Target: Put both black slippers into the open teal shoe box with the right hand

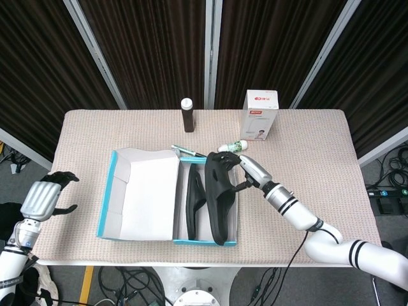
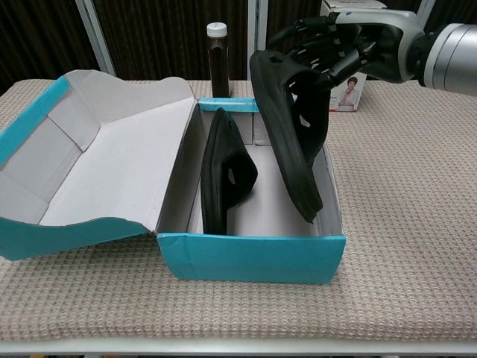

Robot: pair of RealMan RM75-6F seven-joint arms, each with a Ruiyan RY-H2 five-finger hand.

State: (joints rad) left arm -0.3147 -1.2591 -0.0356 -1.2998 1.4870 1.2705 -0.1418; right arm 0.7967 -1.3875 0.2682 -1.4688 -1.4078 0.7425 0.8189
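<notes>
Head view shows the table [image 1: 306,146] with its woven beige cover and, near the front, the teal shoe box [image 1: 118,191] lying open, its white-lined lid [image 1: 148,194] flung out to the left. Inside the box, the first black slipper [image 1: 195,201] stands on its edge against the left wall. The second black slipper [image 1: 218,197] hangs tilted over the box's right half, heel end low inside, toe end raised above the back rim. The right hand [image 1: 245,169] holds that raised end, fingers clamped around the strap and sole, its arm reaching in from the lower right. Near the front-left corner of the table, the left hand [image 1: 48,194] sits with fingers curled loosely apart, holding nothing.

Behind the box stand a white carton [image 1: 262,115] with a red label and a dark bottle [image 1: 187,115] with a white cap. A pen-like item [image 1: 188,151] lies just behind the back rim, and a small white tube [image 1: 231,147] with a green cap lies beside the held slipper's toe.

Chest view looks into the box from the front: the second slipper's heel [image 2: 309,209] is close to the right wall [image 2: 328,175], though whether it touches the floor cannot be told. The right hand's fingers [image 2: 317,52] partly hide the carton. The left hand, pen and tube do not show there.
</notes>
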